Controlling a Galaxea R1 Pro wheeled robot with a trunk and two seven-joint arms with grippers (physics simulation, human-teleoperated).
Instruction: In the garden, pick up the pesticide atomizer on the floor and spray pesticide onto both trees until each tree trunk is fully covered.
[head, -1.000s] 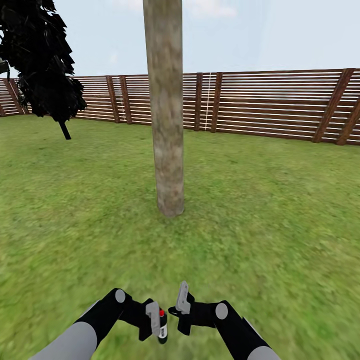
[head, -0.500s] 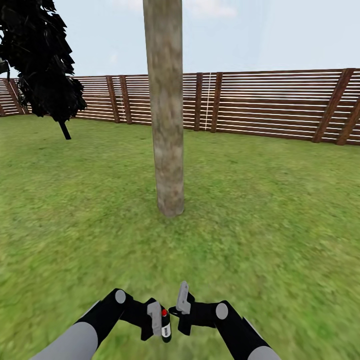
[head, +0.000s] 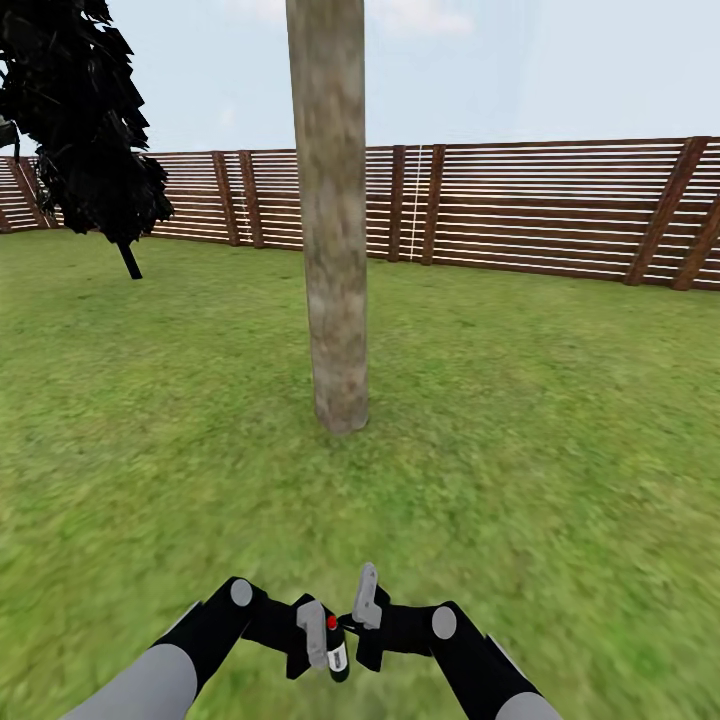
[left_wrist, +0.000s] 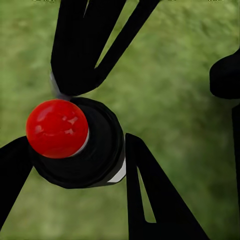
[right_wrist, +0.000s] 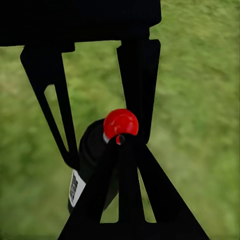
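A thick, pale mottled tree trunk (head: 335, 250) rises from the lawn straight ahead, well beyond both arms. Low in the head view my left gripper (head: 328, 640) is shut on the pesticide atomizer (head: 337, 655), a small bottle with a black top and a red spot. In the left wrist view the atomizer (left_wrist: 75, 145) sits between the two fingers, red cap facing the camera. My right gripper (head: 362, 600) is shut, its joined tips right beside the red cap. The right wrist view has those tips (right_wrist: 125, 140) just in front of the atomizer (right_wrist: 92, 155).
Green grass (head: 550, 450) spreads all around the trunk. A brown slatted wooden fence (head: 540, 210) closes the back of the garden. A thin-stemmed tree with black foliage (head: 85, 120) stands at the far left.
My left gripper has carried the atomizer slightly right, closer to the right gripper's tips. The right arm, the trunk and the view have stayed put.
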